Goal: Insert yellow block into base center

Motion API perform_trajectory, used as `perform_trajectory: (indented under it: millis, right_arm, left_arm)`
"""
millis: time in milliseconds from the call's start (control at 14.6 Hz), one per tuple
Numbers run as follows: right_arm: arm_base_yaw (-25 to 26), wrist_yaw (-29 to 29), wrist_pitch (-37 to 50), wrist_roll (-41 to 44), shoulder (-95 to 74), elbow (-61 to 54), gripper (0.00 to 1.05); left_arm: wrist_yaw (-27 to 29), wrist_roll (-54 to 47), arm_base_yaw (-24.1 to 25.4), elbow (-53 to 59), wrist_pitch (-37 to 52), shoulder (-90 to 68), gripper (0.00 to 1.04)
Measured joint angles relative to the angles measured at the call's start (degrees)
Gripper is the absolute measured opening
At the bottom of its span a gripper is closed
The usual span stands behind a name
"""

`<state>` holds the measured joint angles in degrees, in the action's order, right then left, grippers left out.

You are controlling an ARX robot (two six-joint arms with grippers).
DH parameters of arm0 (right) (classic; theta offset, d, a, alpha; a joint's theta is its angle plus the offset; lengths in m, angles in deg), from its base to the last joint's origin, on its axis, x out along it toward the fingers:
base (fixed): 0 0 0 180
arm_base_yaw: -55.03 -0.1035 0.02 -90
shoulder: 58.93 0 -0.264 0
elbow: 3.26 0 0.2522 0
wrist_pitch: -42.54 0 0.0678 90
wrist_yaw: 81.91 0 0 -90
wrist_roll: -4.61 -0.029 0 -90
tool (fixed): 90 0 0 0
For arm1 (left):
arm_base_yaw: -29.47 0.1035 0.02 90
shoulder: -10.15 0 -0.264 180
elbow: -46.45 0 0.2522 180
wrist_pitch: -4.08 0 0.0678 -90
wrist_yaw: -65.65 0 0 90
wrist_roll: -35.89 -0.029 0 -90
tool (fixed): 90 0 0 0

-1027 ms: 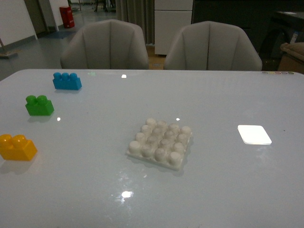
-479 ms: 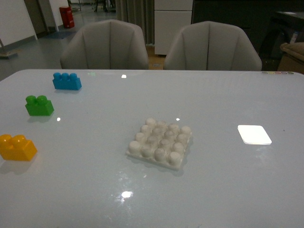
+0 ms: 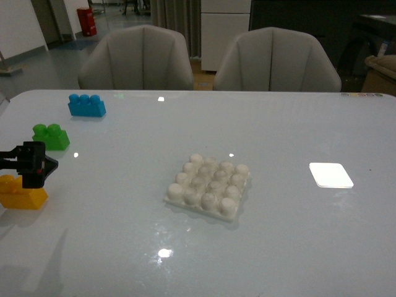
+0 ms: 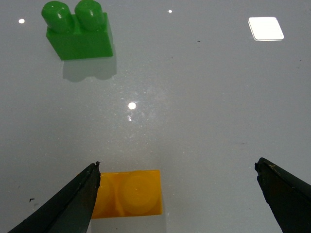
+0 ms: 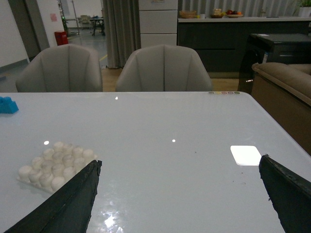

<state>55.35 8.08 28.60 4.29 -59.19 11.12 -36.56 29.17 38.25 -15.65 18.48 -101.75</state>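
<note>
The yellow block [image 3: 21, 194] lies near the table's left edge. My left gripper [image 3: 37, 166] hangs just above it, open. In the left wrist view the yellow block [image 4: 131, 192] sits close to one finger [image 4: 73, 204], off to one side of the wide gap of my left gripper [image 4: 177, 167]. The white studded base [image 3: 209, 186] rests at the table's middle, also seen as the base [image 5: 53, 165] in the right wrist view. My right gripper [image 5: 180, 165] is open over bare table, holding nothing; it does not appear in the front view.
A green brick [image 3: 51, 137] and a blue brick [image 3: 86, 106] sit behind the yellow one on the left. A flat white square [image 3: 331, 175] lies on the right. Two grey chairs [image 3: 136, 59] stand beyond the far edge.
My left gripper has come into the front view from the left and now hovers over the yellow block. The blocks and base have not moved.
</note>
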Motion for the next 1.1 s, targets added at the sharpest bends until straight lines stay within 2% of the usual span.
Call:
perform_trajectory:
  millis: [479,1095]
  right_arm:
    - [0.00,0.00,0.00,0.00,0.00,0.00,0.98]
    - [0.00,0.00,0.00,0.00,0.00,0.00,0.98]
  left_arm:
    - [-2.25,0.20,5.09,-3.43,0.44,-4.76,0.98]
    - [-0.39,-1.29,3.85,-1.79,2.78,-7.91,0.98]
